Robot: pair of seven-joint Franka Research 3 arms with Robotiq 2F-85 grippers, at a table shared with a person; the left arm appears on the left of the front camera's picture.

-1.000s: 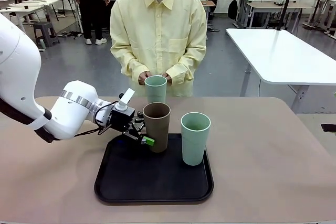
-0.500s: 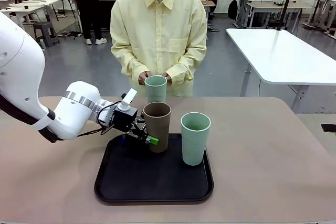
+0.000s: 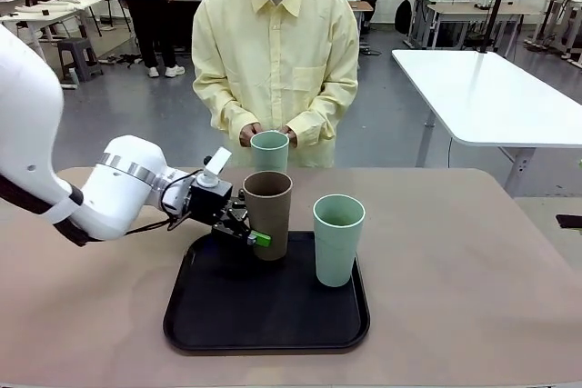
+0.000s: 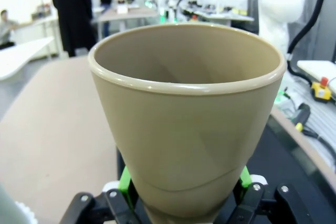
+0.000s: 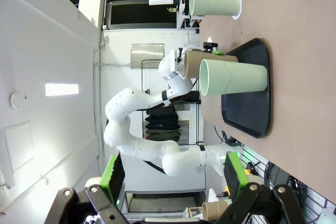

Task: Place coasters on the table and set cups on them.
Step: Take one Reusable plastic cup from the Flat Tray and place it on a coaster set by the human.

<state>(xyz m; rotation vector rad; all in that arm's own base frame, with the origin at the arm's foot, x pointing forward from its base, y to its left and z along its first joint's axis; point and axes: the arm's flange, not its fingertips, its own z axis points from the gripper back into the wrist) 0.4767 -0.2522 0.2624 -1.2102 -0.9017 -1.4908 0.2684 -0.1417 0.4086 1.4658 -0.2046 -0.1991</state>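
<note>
Left end effector (image 3: 258,234) clamps brown cup (image 3: 269,199) (wrist view shows both pads (image 4: 124,180)).

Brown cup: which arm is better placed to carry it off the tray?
Left. The left gripper is shut on the lower part of the brown cup, over the tray. The right gripper hangs open, well back from the tray.

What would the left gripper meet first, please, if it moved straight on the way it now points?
The brown cup, which the left gripper is shut on. Beyond that, the mint green cup on the black tray looks next in line, though depth is unclear.
</note>
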